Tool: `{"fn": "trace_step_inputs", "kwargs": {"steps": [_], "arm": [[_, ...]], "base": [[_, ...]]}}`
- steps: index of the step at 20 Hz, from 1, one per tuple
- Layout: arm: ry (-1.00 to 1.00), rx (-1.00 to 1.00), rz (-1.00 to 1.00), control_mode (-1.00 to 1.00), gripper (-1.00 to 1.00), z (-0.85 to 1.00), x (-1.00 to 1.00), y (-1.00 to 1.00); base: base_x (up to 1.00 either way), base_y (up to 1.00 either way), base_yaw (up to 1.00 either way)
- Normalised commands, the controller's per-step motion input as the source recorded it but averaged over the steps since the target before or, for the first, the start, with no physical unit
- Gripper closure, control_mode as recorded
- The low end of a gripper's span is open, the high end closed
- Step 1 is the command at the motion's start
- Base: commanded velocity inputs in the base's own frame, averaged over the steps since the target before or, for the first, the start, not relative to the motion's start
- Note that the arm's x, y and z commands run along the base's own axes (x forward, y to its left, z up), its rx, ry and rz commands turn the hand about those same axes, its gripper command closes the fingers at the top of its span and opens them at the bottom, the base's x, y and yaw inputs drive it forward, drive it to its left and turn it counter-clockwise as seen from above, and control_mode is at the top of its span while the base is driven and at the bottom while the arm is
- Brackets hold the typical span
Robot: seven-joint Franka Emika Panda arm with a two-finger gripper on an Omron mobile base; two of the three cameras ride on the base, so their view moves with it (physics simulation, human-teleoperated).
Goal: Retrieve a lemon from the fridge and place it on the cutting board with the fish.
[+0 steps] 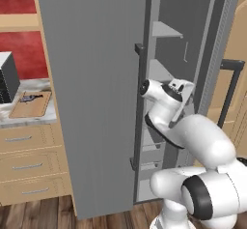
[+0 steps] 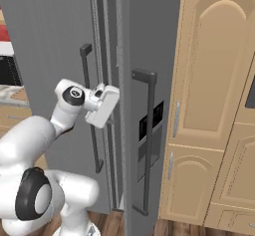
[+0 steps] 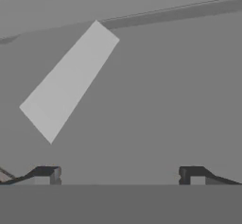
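my gripper (image 3: 118, 176) wide open, empty, nosing into gap of fridge (image 1: 96, 102). door partly open; widen first, go slow. lemon hidden, so scan shelves before reaching.

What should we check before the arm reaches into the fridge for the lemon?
1. Door of the tall matte grey fridge swung open: ok, pale shelves show in the gap.
2. Pincer open and empty: ok, its tips stand wide apart with nothing between them.
3. Small yellow lemon located: cannot tell, no view shows it.
4. Pincer past the door edge: cannot tell; the white hand sits at the gap beside the dark bar handle.
5. Light-brown wooden cutting board on the counter: ok.
6. Slim dark fish on the board: ok.
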Motion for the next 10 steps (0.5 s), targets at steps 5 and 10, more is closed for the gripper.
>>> {"fn": "trace_step_inputs", "kwargs": {"steps": [5, 10], "arm": [[0.04, 0.00, -0.08, -1.00, -1.00, -0.29, 0.00, -0.89], [0.06, 0.00, -0.09, -1.00, -1.00, -0.31, -0.09, -0.99]], "base": [[0.00, 0.00, 0.00], [0.00, 0.00, 0.00]]}}
